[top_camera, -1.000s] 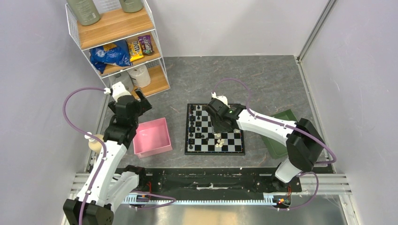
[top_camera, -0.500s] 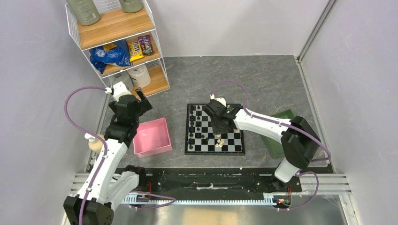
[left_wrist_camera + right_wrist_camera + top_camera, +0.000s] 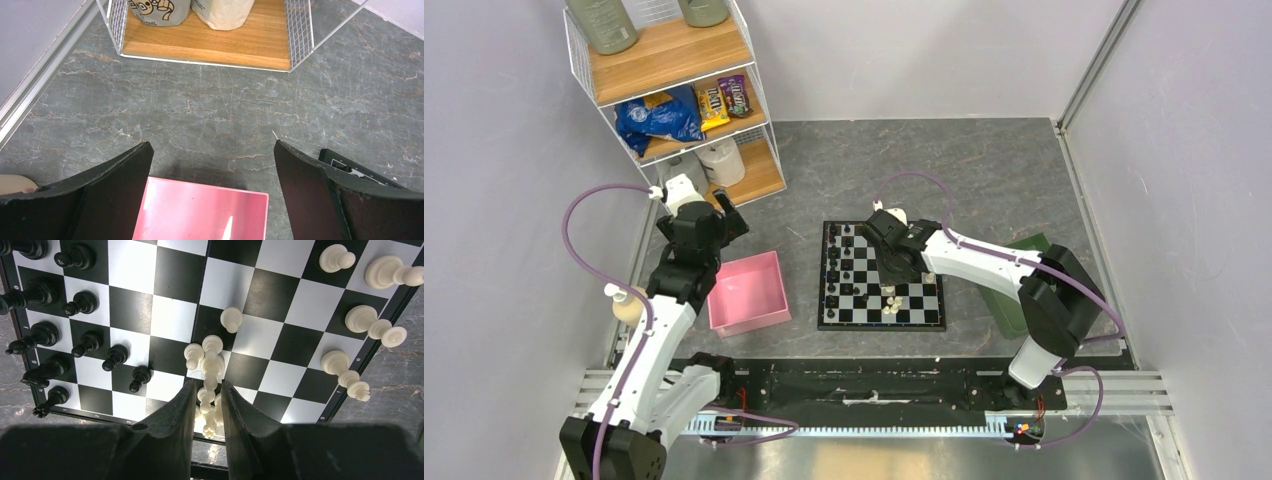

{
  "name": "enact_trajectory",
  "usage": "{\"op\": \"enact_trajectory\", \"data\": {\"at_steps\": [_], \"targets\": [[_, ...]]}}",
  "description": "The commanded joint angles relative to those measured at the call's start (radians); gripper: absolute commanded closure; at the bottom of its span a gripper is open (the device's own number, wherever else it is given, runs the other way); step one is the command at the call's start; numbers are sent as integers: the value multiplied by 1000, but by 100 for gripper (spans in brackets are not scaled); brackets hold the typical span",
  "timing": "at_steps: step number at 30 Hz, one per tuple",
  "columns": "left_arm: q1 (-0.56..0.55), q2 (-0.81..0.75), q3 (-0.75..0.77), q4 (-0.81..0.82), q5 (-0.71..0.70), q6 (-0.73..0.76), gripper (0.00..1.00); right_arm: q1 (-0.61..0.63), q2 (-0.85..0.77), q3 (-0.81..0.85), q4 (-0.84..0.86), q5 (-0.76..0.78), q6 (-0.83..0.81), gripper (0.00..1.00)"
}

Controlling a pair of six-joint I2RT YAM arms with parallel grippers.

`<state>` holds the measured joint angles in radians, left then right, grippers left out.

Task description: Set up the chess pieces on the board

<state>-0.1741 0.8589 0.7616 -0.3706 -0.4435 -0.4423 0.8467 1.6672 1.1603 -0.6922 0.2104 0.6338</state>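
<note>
A: Where is the right gripper (image 3: pixel 208 382)?

B: Over the board (image 3: pixel 130 265), near its middle; its jaws are pinched almost together on a cream-white piece (image 3: pixel 212 360), which fills the narrow gap between them; whether that piece touches a square, I cannot tell.

A: And around it?

B: Loose cream-white pawns (image 3: pixel 231 319) stand just beside it on the middle squares; more cream-white pieces (image 3: pixel 362 320) sit along the board's right edge in the wrist view; the black pieces (image 3: pixel 82 302) crowd two files along the left edge; seen from above, the board lies on the tabletop (image 3: pixel 984 180) between the pink tray (image 3: pixel 746 290) and the green tray (image 3: pixel 1032 245).

A: The left gripper (image 3: pixel 211 147)?

B: Released, its jaws spread wide; it hangs above the tabletop just past the pink tray's far edge; the wire shelf (image 3: pixel 210 40) stands beyond it; that arm is well apart from the board.
</note>
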Motion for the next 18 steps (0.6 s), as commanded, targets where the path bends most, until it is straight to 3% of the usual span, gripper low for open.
{"op": "enact_trajectory", "data": {"at_steps": [1, 18], "targets": [[2, 10, -2, 21, -18, 31, 0, -8, 11, 4, 16, -8, -16, 67], [2, 28, 1, 36, -9, 24, 0, -11, 6, -27, 30, -27, -19, 72]]}}
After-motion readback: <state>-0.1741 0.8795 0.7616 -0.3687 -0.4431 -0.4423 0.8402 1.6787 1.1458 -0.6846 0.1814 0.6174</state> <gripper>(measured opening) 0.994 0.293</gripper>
